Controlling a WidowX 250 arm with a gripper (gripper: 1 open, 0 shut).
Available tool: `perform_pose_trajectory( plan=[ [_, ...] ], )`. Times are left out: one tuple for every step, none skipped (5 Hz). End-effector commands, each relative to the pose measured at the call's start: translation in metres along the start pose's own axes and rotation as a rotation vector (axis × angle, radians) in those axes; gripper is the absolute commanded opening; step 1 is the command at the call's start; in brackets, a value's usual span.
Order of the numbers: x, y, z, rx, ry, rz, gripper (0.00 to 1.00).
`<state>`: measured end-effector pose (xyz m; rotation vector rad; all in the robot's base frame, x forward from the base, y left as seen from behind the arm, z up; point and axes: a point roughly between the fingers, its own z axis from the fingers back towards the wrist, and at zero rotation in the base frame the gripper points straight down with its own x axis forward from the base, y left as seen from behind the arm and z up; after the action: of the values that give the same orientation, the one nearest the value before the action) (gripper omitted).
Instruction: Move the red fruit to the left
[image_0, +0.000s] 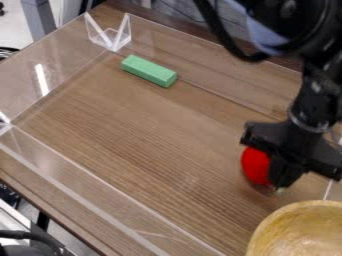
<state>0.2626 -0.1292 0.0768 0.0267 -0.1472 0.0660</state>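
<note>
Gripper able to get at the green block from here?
Probably yes: gripper is right by the red fruit, and only bare table shows between there and the green block.

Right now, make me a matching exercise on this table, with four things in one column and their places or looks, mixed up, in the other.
Things
1. red fruit
2. green block
3. bowl
4. gripper

Places or looks
A. pale yellowish and round, cut off by the bottom edge of the picture
B. black, reaching in from the upper right
C. small and bright, partly hidden by a black finger
D. flat and rectangular, on the table toward the upper left

Right pairs: 1-C, 2-D, 3-A, 4-B
</note>
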Motion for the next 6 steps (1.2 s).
perform_pose_trajectory(
  plan=[
    [0.024, 0.019, 0.043, -0.025, -0.081, 0.020, 0.00],
    [0.039, 0.049, 0.062, -0.019, -0.100, 0.054, 0.00],
    [0.051, 0.085, 0.068, 0.000, -0.104, 0.084, 0.00],
    [0.059, 0.123, 0.057, 0.018, -0.103, 0.113, 0.00],
    [0.064, 0.142, 0.039, 0.033, -0.097, 0.088, 0.00],
    [0.068, 0.136, 0.023, 0.056, -0.095, 0.119, 0.00]
  ],
)
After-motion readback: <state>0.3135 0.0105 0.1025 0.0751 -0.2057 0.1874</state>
